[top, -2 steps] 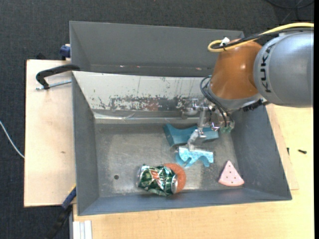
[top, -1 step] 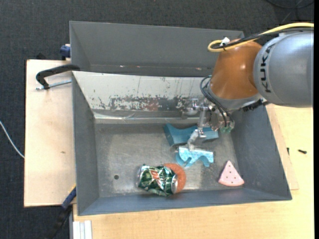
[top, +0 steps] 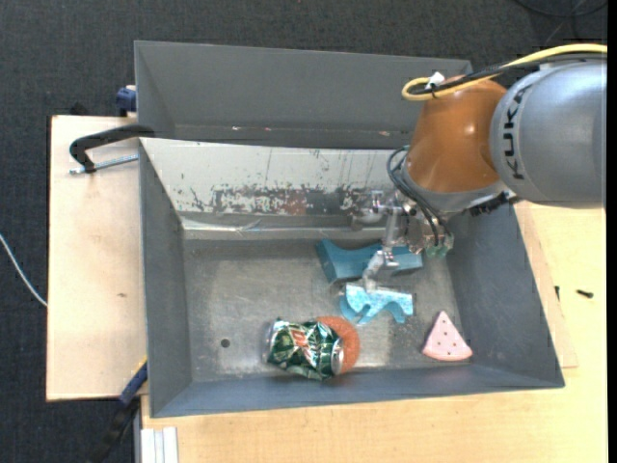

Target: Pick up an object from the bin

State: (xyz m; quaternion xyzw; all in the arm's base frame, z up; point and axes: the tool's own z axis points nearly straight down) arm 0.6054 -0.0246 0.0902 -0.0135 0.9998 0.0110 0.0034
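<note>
Nearest the camera you have a crushed green can [top: 307, 347] lying on its side against the front wall of the bin [top: 162, 258], with an orange round thing [top: 347, 340] tucked just behind its right end and touching it. Well to the right of the can sits a pink wedge [top: 446, 339], apart from everything else. Behind the can and a little to its right lies a pale blue thing [top: 378, 302], crumpled-looking and irregular. Further behind the can, near the back wall, is a teal piece [top: 342, 258], blocky with a sloped top; its middle-right part runs under the gripper [top: 403, 254], whose fingertips reach down to the pale blue thing.

You cannot tell from this view whether the claw is spread, pressed together or already pinching the pale blue thing, so treat the hold as unproven.

Judging by its look, the teal piece is light and fairly stiff, probably smooth plastic or foam, so it may slip or pivot if you pinch the sloped face. Take it across its flat sides near the right end, and watch that the pale blue thing just in front does not get dragged along
</note>
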